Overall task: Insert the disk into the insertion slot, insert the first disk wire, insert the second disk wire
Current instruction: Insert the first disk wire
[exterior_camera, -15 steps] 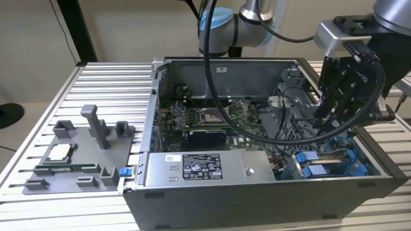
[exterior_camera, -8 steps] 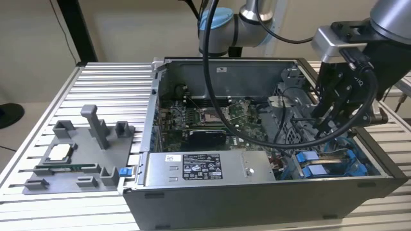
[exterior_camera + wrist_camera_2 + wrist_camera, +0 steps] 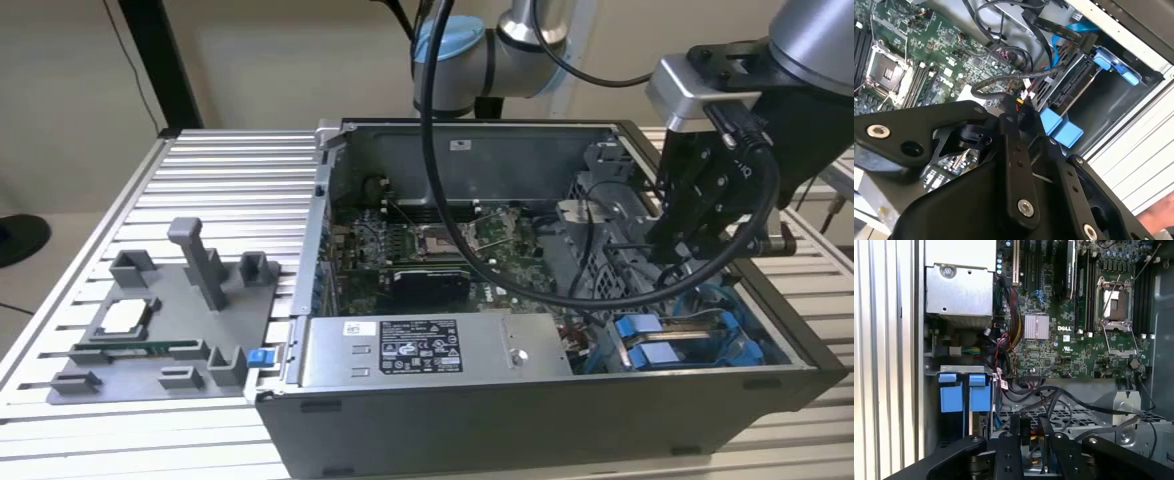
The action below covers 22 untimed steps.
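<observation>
Exterior view, arm: the grey arm [image 3: 817,40] comes down from the upper edge on the exterior view's right. Its wrist is bent so that the black pincer [image 3: 674,252] points steeply down into the open computer case [image 3: 534,415].
Pincer: clenched. In both wrist views its two black fingers [image 3: 1015,440] stand close together, with a small black plug between the tips.
Disk wire plug [image 3: 1027,432]: gripped at the fingertips. The second wrist view shows red and yellow leads right at it, and a dark cable [image 3: 1004,80] curves away over the board.
Disk [image 3: 1072,84]: stands on edge inside the insertion slot [image 3: 707,345], just past the fingertips, with its dark connector end turned towards the pincer. The plug is near that end; I cannot tell whether they touch.
Blue tabs [image 3: 979,392]: two, side by side at the bay's mouth, just beside the disk.
Motherboard [image 3: 1054,340]: lies on the case floor beyond the pincer, its processor socket open.
Power-supply box [image 3: 414,350]: silver and labelled, along the case's near wall in the exterior view.
Desk [image 3: 227,170]: slatted metal, carrying the case. A grey fixture tray [image 3: 160,330] sits right beside the case on the exterior view's left.
</observation>
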Tool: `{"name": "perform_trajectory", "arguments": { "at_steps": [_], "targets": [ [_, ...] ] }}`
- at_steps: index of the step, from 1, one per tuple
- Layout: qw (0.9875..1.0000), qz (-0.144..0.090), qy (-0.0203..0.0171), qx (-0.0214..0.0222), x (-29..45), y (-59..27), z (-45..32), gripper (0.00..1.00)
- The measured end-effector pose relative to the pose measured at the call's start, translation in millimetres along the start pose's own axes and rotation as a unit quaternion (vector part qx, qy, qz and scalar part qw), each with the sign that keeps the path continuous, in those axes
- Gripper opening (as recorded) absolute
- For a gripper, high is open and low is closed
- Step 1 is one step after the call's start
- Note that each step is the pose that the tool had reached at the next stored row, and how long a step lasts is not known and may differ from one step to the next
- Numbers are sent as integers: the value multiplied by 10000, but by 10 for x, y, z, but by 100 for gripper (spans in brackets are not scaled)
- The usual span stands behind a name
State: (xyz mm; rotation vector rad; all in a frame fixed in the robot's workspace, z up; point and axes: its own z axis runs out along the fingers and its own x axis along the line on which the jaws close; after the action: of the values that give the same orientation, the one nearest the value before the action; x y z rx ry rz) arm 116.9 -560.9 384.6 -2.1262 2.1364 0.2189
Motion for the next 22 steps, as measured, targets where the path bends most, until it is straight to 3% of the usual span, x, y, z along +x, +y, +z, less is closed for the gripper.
{"name": "perform_trajectory", "arguments": {
  "at_steps": [12, 22],
  "targets": [
    [10000, -1, 22, 0, 3, -11, 17, 0],
    [9999, 2, 156, 1, 12, -59, 64, 0]
  ]
}}
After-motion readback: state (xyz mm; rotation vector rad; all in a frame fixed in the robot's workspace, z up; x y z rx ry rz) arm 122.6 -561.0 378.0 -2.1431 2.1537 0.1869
